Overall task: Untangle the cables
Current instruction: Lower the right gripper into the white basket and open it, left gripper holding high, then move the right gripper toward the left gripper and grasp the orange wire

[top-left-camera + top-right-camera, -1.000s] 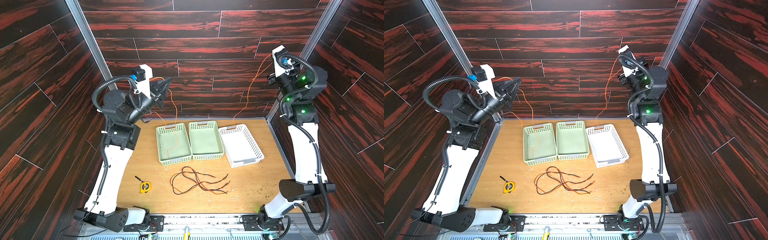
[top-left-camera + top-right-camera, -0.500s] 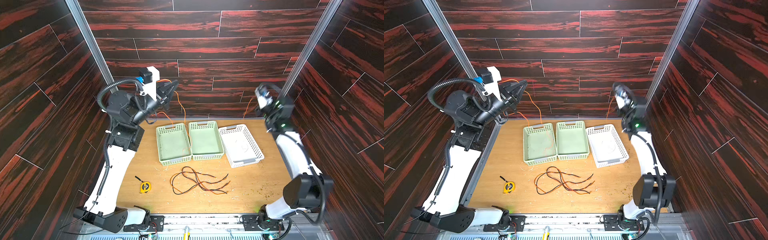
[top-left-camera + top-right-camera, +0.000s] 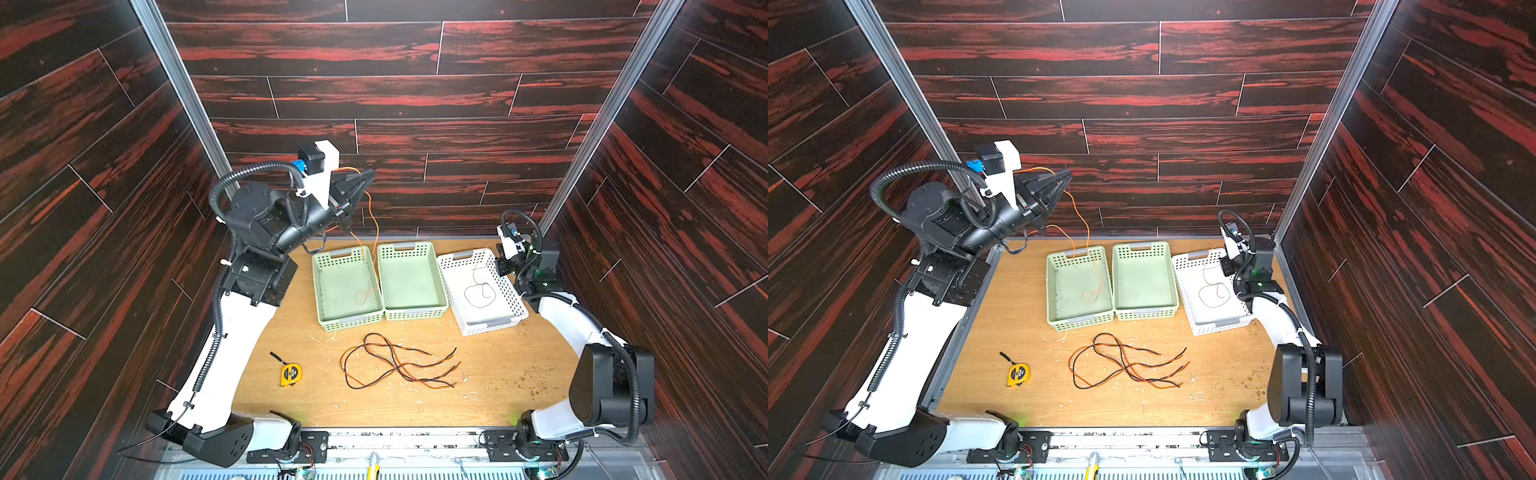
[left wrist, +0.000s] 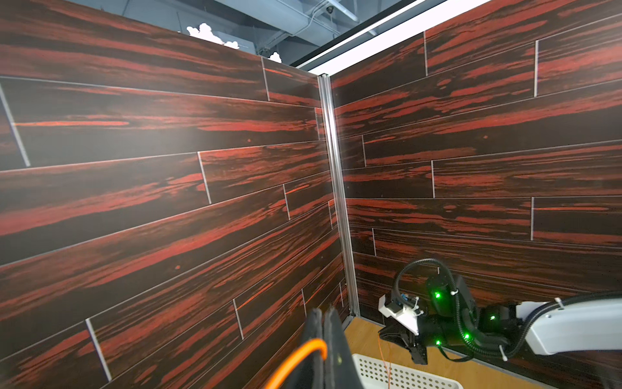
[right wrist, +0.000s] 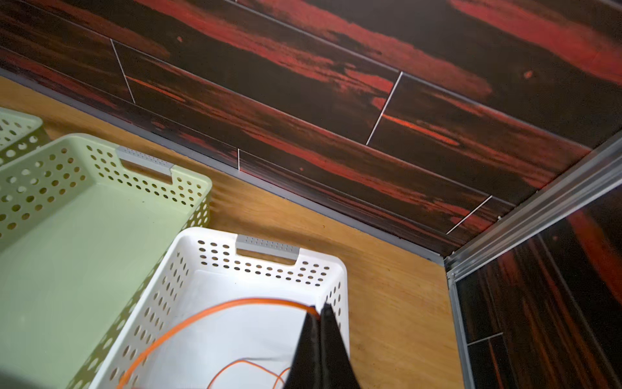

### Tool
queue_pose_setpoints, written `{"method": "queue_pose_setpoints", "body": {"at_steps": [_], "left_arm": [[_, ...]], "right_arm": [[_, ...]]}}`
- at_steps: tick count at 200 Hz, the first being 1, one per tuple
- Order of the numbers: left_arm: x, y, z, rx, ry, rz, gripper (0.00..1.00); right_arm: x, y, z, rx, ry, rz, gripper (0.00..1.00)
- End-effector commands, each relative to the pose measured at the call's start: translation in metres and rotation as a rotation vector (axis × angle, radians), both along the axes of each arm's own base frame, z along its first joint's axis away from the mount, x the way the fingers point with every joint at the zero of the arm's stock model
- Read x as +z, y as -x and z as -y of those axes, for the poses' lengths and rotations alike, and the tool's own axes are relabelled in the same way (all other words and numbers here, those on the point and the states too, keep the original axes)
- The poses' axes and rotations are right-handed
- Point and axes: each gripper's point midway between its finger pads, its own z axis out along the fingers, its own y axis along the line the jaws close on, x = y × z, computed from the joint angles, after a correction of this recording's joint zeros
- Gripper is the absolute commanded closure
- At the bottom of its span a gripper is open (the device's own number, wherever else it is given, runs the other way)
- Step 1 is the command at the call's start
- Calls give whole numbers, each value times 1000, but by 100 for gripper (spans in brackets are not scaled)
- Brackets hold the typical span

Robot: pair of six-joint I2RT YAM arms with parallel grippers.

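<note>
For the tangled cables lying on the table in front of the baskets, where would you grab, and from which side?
Probably one free end at the right-arm side of the tangled cables, where the tips fan apart, such as the upper black tip. Come straight down and pinch across the strand: it lies flat on the table, while the middle is all crossings and would drag the rest.

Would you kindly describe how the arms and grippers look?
The left arm and right arm have white shells, black joints and ribbed black hoses. The left gripper and right gripper are black tapering wedges. Green lights dot the right arm.
</note>
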Motion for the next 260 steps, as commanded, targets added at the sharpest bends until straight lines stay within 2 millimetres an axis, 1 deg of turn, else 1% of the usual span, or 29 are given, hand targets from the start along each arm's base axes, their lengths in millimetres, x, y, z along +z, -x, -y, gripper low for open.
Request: {"method": "queue_pose_setpoints", "body": {"at_steps": [1,10,18,21,25,29,39,47,56,60,65,70,74,80,101,127,133,139,147,155,174,187,201,209,219,230,236,249,260], "left_arm": [[2,12,2,-10,-10,16,100],[-2,14,6,-19,-19,13,100],[-5,15,8,-22,-23,12,100],[-5,15,8,-22,-23,12,100],[-5,16,9,-23,-24,12,100],[-6,16,10,-25,-24,12,100],[-6,17,12,-31,-24,10,100],[-7,17,14,-35,-25,6,100],[-9,19,15,-40,-29,3,100],[-9,19,16,-42,-31,2,100],[-11,19,17,-42,-35,-1,100],[-12,19,18,-42,-36,-2,100],[-12,19,18,-42,-36,-3,100],[-13,19,19,-43,-38,-1,100],[-15,19,22,-47,-39,-7,100],[-17,18,24,-52,-40,-15,100],[-19,18,25,-54,-41,-16,100],[-20,17,26,-56,-43,-20,100],[-21,18,27,-58,-43,-22,100],[-22,17,28,-58,-44,-24,100],[-22,17,30,-64,-44,-23,100],[-23,16,34,-71,-44,-27,100],[-26,15,37,-75,-48,-29,100],[-26,15,39,-78,-50,-30,100],[-27,16,41,-81,-52,-29,100],[-29,16,42,-83,-54,-30,100],[-28,17,43,-86,-54,-29,100],[-29,20,46,-95,-54,-28,100],[-28,22,48,-101,-53,-24,100]], "right_arm": [[-2,7,-2,-7,-45,-15,100],[-14,10,-3,-6,-62,-61,100],[-27,12,-3,-12,-74,-98,94],[-30,12,-2,-18,-75,-108,90],[-37,13,1,-36,-70,-124,80],[-42,13,4,-55,-69,-139,72],[-51,15,9,-93,-70,-173,60],[-51,17,10,-96,-56,-187,52],[-43,21,10,-88,-47,-183,43],[-39,23,10,-85,-39,-179,36],[-34,25,9,-77,-29,-174,23],[-32,28,9,-69,-18,-177,12],[-30,29,10,-69,-8,-179,7],[-30,30,12,-76,13,-188,5],[-34,33,21,-104,77,-235,4],[-40,45,29,-128,136,-349,4],[-37,48,32,-139,141,-357,5],[-33,53,29,-126,133,-357,6],[-23,61,18,-71,100,-336,8],[-13,72,1,13,46,-308,10],[16,106,-53,281,-72,-221,18],[33,141,-97,519,-154,-148,22],[46,185,-142,790,-208,-62,32],[51,206,-164,899,-219,-17,33],[58,223,-188,992,-256,32,34],[65,236,-209,1073,-283,54,34],[66,240,-219,1099,-284,62,33],[65,242,-239,1130,-276,77,30],[63,240,-251,1147,-284,95,29]]}}
